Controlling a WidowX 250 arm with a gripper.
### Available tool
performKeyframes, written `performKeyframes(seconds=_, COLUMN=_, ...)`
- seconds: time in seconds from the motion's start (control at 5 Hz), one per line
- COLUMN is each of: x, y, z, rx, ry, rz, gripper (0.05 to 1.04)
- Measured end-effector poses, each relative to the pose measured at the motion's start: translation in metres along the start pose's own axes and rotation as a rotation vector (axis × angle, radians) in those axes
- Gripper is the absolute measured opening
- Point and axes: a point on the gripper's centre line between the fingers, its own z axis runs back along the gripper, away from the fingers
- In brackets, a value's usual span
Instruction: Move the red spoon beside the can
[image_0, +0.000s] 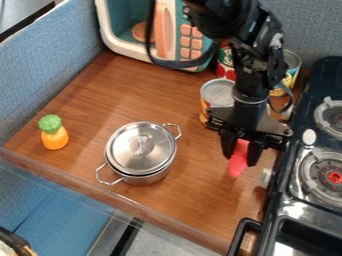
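Note:
The black gripper hangs over the right part of the wooden counter, close to the stove's edge. It is shut on the red spoon, whose lower end sticks out beneath the fingers; its upper part is partly hidden between them. Behind the gripper and to its left stands a can with a silver top, upright and partly covered by the arm. Two more cans are farther back: a red one and a yellow one, both partly behind the arm.
A lidded silver pot stands left of the gripper, with an orange toy with a green top farther left. The toy microwave is at the back. Along the right side runs the black stove, its oven handle near the front.

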Motion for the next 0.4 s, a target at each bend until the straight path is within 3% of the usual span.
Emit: performKeyframes(seconds=0.4, x=0.0187, y=-0.0043, z=-0.0168, rx=0.01, ry=0.018, rz=-0.023, gripper=0.414)
